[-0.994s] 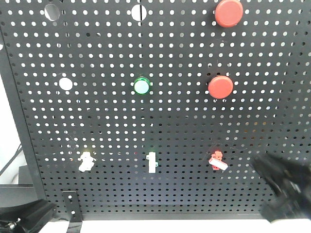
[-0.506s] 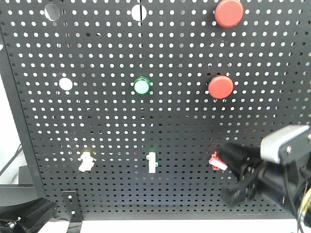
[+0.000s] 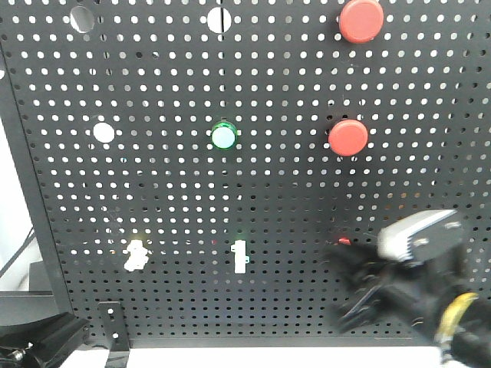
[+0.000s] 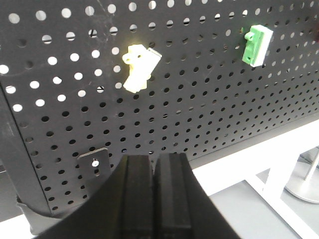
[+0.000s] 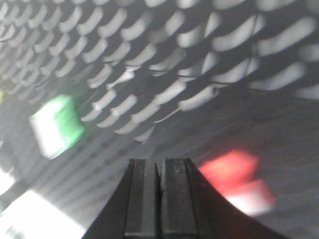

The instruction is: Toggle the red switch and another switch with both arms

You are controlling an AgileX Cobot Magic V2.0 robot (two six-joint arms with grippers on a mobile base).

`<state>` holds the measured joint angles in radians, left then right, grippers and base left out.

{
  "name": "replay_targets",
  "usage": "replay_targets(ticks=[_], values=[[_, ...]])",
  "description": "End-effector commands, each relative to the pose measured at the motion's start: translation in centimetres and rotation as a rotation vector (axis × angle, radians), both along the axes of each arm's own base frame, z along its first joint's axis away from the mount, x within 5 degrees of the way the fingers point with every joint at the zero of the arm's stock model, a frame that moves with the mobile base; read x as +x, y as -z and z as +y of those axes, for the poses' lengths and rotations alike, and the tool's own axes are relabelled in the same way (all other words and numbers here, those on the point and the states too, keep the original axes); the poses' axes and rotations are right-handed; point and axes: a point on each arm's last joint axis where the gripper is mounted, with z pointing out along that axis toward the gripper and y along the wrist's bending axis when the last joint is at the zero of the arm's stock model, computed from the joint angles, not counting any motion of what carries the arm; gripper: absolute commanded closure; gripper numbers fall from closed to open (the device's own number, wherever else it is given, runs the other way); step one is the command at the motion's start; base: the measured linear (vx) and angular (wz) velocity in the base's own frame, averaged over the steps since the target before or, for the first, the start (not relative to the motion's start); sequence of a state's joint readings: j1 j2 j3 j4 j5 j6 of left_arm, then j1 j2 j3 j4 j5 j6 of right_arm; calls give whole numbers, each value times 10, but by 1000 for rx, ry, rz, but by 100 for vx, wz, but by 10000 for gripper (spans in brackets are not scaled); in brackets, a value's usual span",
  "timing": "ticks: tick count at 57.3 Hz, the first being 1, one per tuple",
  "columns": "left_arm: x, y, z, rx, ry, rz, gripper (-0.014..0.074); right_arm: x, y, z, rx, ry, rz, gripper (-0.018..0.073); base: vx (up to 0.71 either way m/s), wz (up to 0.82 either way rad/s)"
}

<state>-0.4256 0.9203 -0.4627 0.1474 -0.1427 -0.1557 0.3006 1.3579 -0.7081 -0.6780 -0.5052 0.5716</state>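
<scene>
The red switch (image 3: 344, 241) sits low on the right of the black pegboard (image 3: 230, 192), and only a sliver of red shows above my right gripper (image 3: 342, 267). That gripper is blurred and covers the rest of it. In the right wrist view the red switch (image 5: 233, 172) lies just right of the shut fingertips of the right gripper (image 5: 159, 162), close to them. The pale yellow switch (image 3: 135, 254) sits low on the left, its lever pointing down. In the left wrist view the yellow switch (image 4: 139, 67) is well above my shut left gripper (image 4: 154, 159), apart from it.
A green-based white toggle (image 3: 241, 256) stands between the two switches; the green toggle (image 4: 256, 46) also shows in the left wrist view. Two large round red buttons (image 3: 349, 137) and a green-ringed button (image 3: 224, 136) sit higher up. A black bracket (image 4: 96, 162) hangs near the board's lower edge.
My right gripper has come in from the lower right, moving left and slightly down across the board, and now hides most of the red switch. The left side has not moved.
</scene>
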Motion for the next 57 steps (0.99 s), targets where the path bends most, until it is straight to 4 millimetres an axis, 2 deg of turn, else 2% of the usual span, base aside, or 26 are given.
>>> replay_targets(ticks=[1, 11, 17, 29, 36, 46, 57], values=[[1, -21, -3, -77, 12, -108, 594, 0, -16, 6, 44, -28, -60, 566, 0, 0], [1, -21, -3, -77, 12, -108, 594, -5, -6, 5, -39, 7, 3, 566, 0, 0], [1, -21, -3, -77, 12, -108, 594, -13, -10, 2, -51, 9, -17, 566, 0, 0], [1, -21, -3, -77, 12, -108, 594, -43, -53, -10, 1, 26, -165, 566, 0, 0], [1, -21, -3, -78, 12, -110, 594, -63, -71, -24, -53, 89, -218, 566, 0, 0], [1, -20, -3, -76, 12, -106, 594, -84, -83, -41, -121, 184, -224, 566, 0, 0], [1, -20, -3, -76, 12, -106, 594, -92, -83, -50, -150, 247, -183, 566, 0, 0]])
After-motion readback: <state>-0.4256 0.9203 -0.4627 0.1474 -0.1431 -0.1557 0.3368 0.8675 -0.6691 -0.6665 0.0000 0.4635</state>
